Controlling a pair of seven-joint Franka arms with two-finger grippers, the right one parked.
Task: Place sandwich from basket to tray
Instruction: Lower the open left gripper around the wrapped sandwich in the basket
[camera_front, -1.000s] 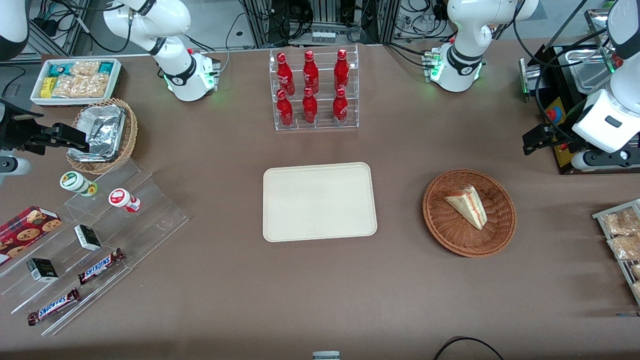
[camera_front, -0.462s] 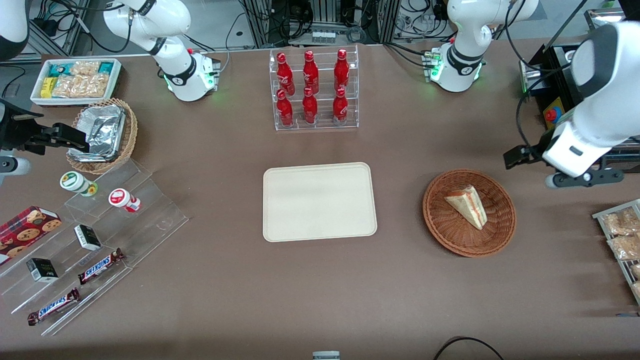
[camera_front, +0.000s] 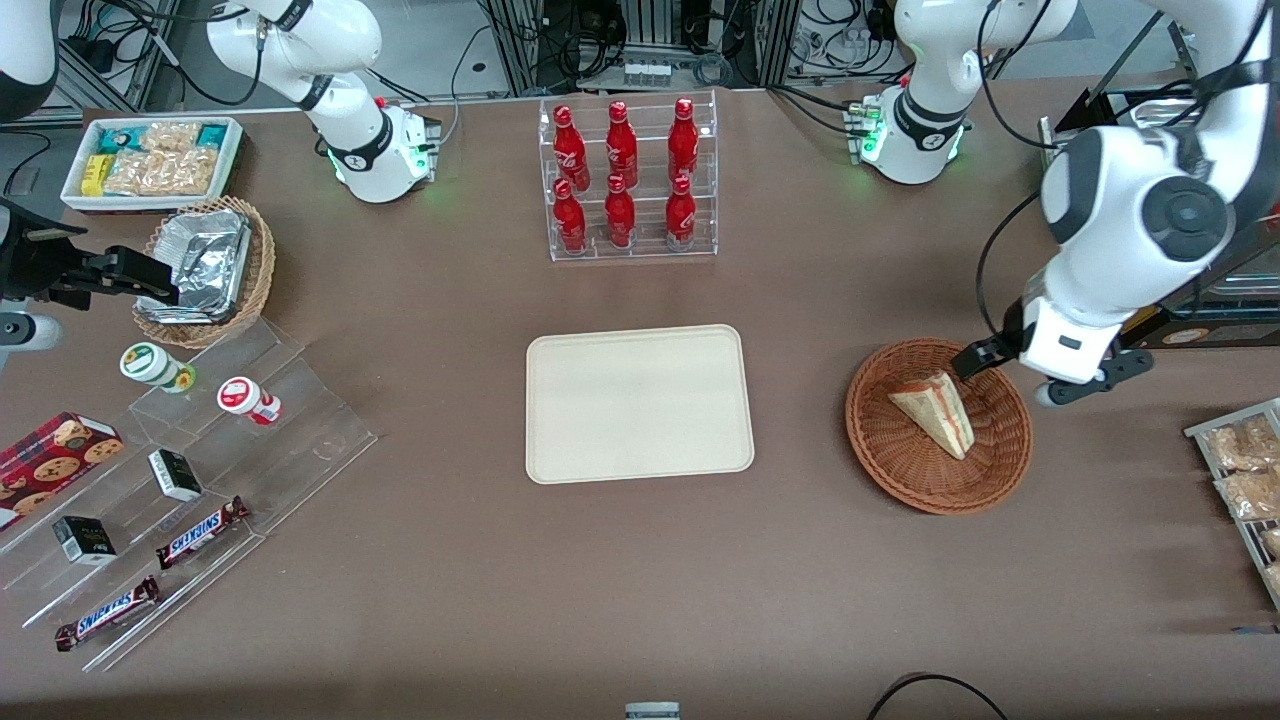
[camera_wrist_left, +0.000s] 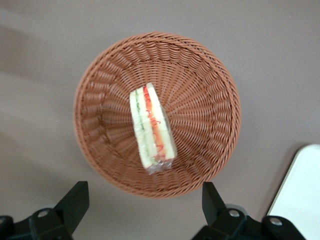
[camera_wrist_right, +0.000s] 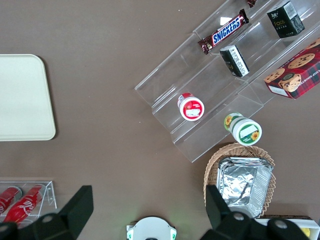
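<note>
One sandwich (camera_wrist_left: 152, 129) lies in basket (camera_wrist_left: 210, 85); open jaws hover above.

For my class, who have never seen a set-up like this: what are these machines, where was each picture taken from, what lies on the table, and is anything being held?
These are robot arms bolted to a table. One picture looks down from the front; the other two come from cameras on the arms' wrists. The working arm's gripper hangs open above the basket, holding nothing. The sandwich lies in that basket, and the tray waits bare beside it, toward the parked arm's end. Also on the table: a rack of red bottles, snack bars on clear steps, and a second basket with foil trays.
</note>
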